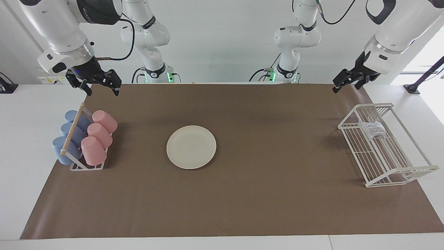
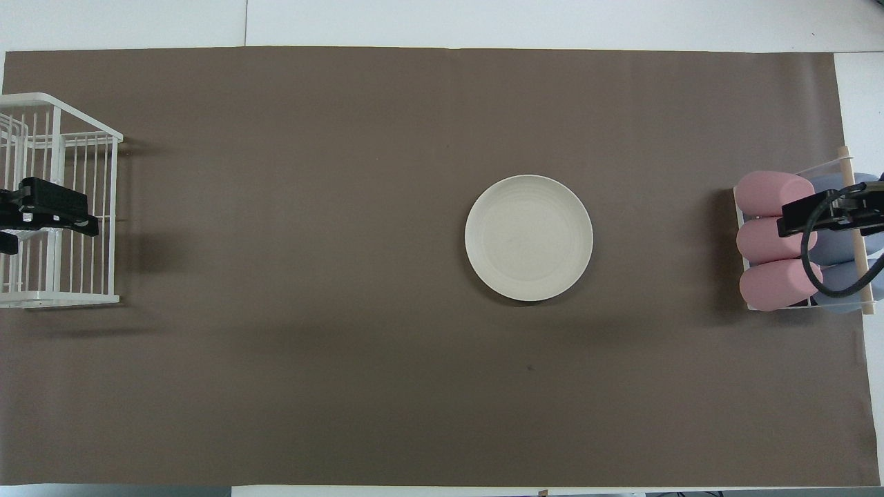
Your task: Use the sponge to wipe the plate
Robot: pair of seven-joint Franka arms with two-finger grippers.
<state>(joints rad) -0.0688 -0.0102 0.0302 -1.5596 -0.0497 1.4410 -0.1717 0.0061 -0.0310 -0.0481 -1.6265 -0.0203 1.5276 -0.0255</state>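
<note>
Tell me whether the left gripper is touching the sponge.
Apart. The facing view shows the left gripper raised, well above the wire rack, where the sponge lies.

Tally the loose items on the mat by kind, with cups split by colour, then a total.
Pink cups: 3
Blue cups: 3
Plate: 1
Sponge, in the wire rack: 1
Wire rack: 1
Cup rack: 1
Total: 10

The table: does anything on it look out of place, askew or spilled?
Nothing stands out. The plate lies flat on the brown mat, the sponge rests in the white wire rack, and the cups sit in their rack. Nothing is spilled or tipped over.
</note>
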